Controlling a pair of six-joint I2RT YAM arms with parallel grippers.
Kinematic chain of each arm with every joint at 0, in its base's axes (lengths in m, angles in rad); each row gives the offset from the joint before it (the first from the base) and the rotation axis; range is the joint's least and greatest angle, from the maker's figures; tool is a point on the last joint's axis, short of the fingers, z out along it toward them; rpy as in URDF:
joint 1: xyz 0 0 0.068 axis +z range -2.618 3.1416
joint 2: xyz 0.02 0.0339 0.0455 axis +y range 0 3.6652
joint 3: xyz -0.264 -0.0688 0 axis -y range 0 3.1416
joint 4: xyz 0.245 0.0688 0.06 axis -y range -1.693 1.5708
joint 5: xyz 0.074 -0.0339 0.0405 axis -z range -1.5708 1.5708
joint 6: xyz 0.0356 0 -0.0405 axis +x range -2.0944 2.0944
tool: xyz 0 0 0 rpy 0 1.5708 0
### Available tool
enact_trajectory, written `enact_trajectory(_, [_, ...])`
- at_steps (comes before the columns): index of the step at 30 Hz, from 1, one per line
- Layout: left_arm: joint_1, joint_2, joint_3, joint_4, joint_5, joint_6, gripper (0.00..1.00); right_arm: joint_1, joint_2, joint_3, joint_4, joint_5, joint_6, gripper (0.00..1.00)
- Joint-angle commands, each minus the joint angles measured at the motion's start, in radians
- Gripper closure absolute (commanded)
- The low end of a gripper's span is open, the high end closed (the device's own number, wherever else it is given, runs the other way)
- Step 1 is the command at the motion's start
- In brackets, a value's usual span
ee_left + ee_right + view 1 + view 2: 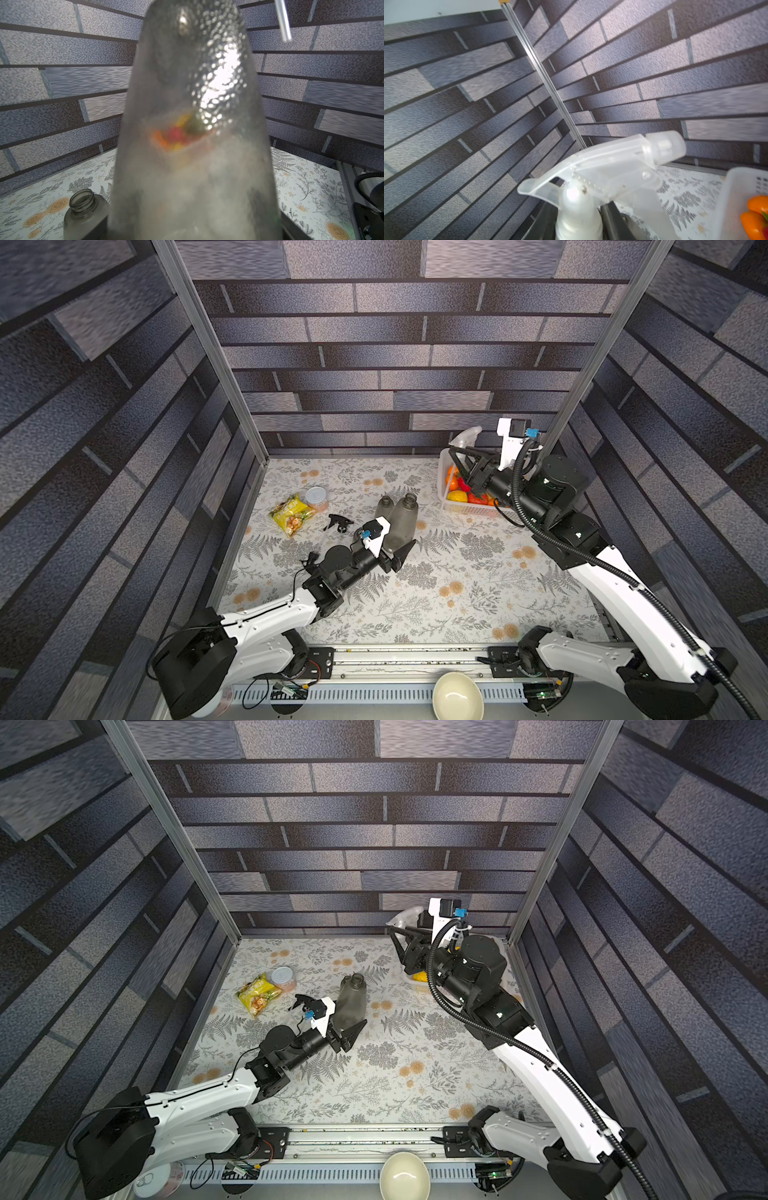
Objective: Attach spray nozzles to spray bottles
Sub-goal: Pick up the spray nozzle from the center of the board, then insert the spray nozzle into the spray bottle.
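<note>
Bottle (pixel 403 522), neck up, sits gripped in left end effector (pixel 397 551); right end effector (pixel 579 209) clamps nozzle (pixel 602 172) at one o'clock, well apart.

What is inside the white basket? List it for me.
Orange, yellow and red pieces, likely fruit or peppers, lie in the basket. The right arm hangs over it and covers much of the inside, so anything else there cannot be seen.
</note>
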Motion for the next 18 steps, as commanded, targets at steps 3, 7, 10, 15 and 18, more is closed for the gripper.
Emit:
enact_trajectory(3, [-0.023,0.018,0.009,0.117,0.030,-0.036,0.15,0.051,0.038,0.051,0.160,-0.031,-0.046,0.69])
enact_trajectory(7, [-0.033,0.041,0.012,0.145,0.038,-0.047,0.15,0.074,0.068,0.074,0.220,-0.031,-0.048,0.69])
enact_trajectory(10, [-0.034,0.045,0.014,0.164,0.049,-0.064,0.15,0.087,0.084,0.078,0.247,-0.015,-0.075,0.69])
enact_trajectory(15, [-0.034,0.039,0.022,0.152,0.051,-0.065,0.15,0.094,0.110,0.077,0.272,-0.017,-0.083,0.69])
enact_trajectory(18, [-0.033,0.043,0.023,0.167,0.040,-0.072,0.15,0.104,0.121,0.058,0.277,-0.026,-0.082,0.69])
